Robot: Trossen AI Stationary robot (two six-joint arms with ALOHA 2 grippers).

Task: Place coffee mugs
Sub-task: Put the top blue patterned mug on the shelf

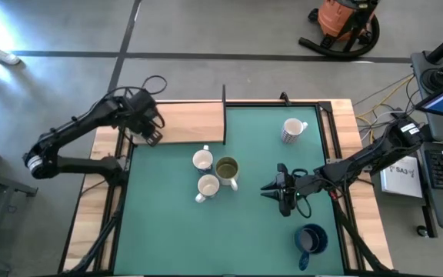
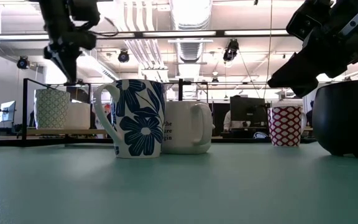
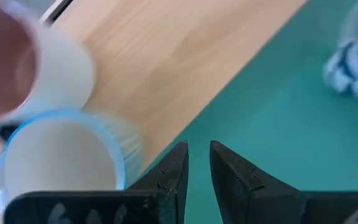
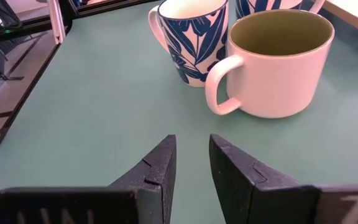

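Here the right gripper (image 4: 189, 163) hovers low over the green bench (image 1: 160, 238), fingers slightly parted and holding nothing. Just ahead of it stands a cream mug (image 4: 278, 62) with an olive inside, touching two blue-flowered mugs (image 4: 194, 37). The left gripper (image 3: 197, 171), also narrowly open and empty, hangs at the wooden board's (image 3: 185, 68) edge beside two pale mugs (image 3: 61, 155).

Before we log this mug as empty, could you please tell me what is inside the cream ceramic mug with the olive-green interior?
The cream mug with the olive-green interior shows only its bare green inner wall and bottom.
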